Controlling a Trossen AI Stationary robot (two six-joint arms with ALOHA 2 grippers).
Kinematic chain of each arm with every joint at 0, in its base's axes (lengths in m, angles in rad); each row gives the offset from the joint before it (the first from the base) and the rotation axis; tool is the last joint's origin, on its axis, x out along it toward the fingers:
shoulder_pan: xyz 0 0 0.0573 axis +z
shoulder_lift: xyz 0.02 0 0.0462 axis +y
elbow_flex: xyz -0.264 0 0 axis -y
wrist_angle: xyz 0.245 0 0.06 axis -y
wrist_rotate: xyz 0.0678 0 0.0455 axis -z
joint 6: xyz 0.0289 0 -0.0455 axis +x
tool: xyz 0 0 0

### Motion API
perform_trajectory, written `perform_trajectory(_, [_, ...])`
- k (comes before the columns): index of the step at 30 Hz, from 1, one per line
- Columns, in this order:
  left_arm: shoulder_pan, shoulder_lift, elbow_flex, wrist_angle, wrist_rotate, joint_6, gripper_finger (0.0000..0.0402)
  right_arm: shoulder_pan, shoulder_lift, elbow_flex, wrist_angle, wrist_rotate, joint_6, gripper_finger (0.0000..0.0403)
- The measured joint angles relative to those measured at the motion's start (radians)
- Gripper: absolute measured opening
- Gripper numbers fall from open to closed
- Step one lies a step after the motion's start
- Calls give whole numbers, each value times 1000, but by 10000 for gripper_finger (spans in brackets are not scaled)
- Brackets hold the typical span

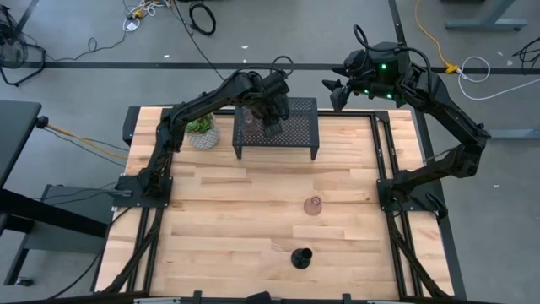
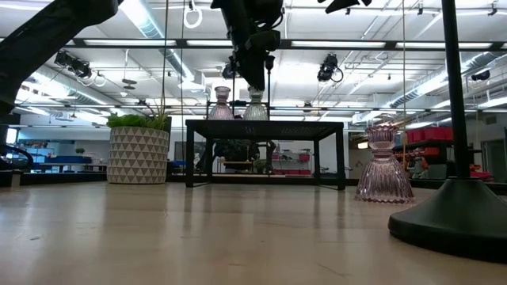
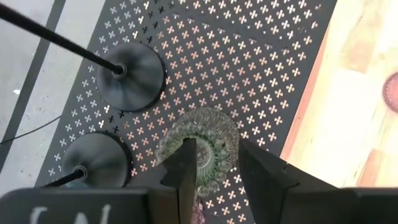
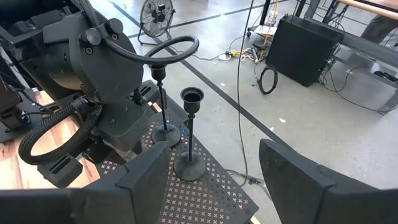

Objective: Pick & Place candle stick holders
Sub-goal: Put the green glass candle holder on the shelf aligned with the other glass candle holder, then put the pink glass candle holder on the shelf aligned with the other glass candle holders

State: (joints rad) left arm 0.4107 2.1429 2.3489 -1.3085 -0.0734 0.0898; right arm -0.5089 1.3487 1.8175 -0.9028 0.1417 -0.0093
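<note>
Plant in white pot (image 1: 202, 131) sits at the rack's left end, not part of the job.

Black mesh rack (image 1: 297, 116) at the back of the tabletop (image 1: 253, 219) already carries four holders as far as I can see: two slim black stems (image 3: 127, 76) (image 3: 96, 163) on round bases, a pinkish glass cup (image 2: 221, 104), and the greenish glass cup (image 3: 200, 144).

Left gripper (image 3: 214, 163) is over the rack, fingers narrowly apart either side of the greenish cup, which stands on the mesh — whether it's still pinched or just let go, can't tell. My read: placing step, about finished.

Still on the tabletop, well apart from the rack: one pinkish glass cup (image 1: 314, 206) mid-table and one black stem (image 1: 301, 257) nearer the front edge. So roughly four of six done, two left — judgement, not a count I can fully verify.

Right gripper (image 4: 211, 165) waits above the rack's back right corner, fingers wide, holding nothing.
</note>
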Motion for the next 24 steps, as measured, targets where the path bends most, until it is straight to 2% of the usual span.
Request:
perform_trajectory(5, [-3,0,0,31,39,-1,120,0,0,0,0,0,0,249])
perform_trajectory(17, [-16,-29,7,42,33,1,119,0,0,0,-12,-3,-2,249])
perform_trajectory(24, [-25,-127,7,37,29,1,119,11,0,0,-191,-179,-2,249])
